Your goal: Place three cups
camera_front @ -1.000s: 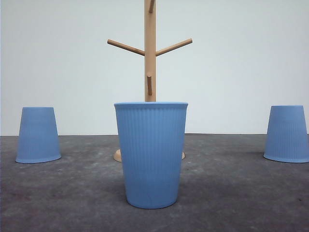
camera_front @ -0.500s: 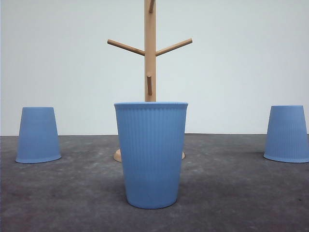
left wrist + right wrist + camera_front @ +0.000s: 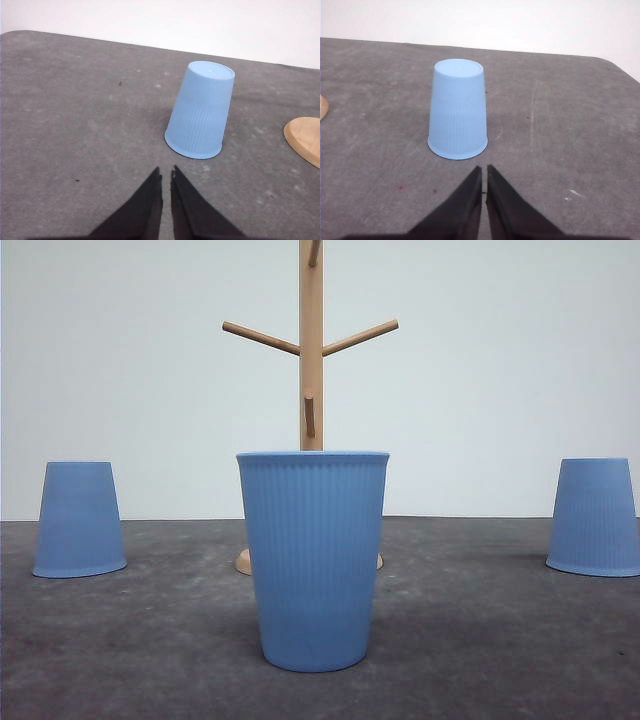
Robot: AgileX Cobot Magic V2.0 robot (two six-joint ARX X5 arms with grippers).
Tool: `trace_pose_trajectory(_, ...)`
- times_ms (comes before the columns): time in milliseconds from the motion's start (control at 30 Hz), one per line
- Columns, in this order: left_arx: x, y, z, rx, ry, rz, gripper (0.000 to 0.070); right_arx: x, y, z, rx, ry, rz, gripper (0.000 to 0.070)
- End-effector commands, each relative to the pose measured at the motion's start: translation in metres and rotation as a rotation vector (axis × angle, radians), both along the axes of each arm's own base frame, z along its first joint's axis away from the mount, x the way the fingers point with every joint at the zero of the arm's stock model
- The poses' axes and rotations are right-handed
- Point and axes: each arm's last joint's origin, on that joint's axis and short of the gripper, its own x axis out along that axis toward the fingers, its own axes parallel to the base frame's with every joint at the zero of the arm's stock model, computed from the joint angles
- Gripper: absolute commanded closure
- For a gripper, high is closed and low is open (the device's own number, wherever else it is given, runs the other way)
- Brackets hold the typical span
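On the dark grey tabletop point(image 3: 470, 640) three light-blue ribbed cups are spread wide. The middle cup point(image 3: 313, 560) stands upright, mouth up, in front of a wooden mug tree point(image 3: 311, 350); the left cup point(image 3: 79, 518) and right cup point(image 3: 594, 516) sit upside down on their rims, well apart at either side. That layout looks like a starting arrangement, probably with one inverted cup in front of each arm and the pegs as a likely destination. In the left wrist view the left gripper point(image 3: 166, 175) has its fingers drawn nearly together, holding nothing, with the left cup near, ahead of the tips and a little to one side, beside the tree's round base point(image 3: 305, 140). The right gripper point(image 3: 484, 171) is likewise almost closed and empty, its cup near and almost straight ahead.
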Motion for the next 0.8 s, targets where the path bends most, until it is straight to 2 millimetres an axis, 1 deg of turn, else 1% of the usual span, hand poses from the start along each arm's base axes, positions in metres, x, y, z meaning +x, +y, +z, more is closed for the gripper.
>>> trace_pose_trajectory(0, 0.000, 0.000, -0.005, 0.001, 0.018, 0.000, 0.0688, 0.000, 0.000, 0.000, 0.010, -0.008, -0.001, 0.0683)
trace_pose_trajectory(467, 0.001, 0.000, -0.005, 0.000, 0.019, 0.000, 0.0685, 0.000, 0.000, 0.000, 0.012, -0.008, -0.001, 0.0683)
trace_pose_trajectory(567, 0.000, 0.000, -0.004, -0.028, 0.016, 0.006, 0.0688, 0.000, 0.000, 0.000, 0.060, -0.009, -0.008, 0.0686)
trace_pose_trajectory(667, -0.001, 0.000, 0.005, -0.081, -0.011, 0.014, 0.0688, 0.000, 0.000, 0.003, 0.114, -0.013, -0.011, 0.0688)
trace_pose_trajectory(767, -0.004, 0.000, 0.022, -0.125, -0.054, 0.031, 0.0688, -0.001, 0.001, 0.013, 0.178, -0.029, 0.008, 0.0690)
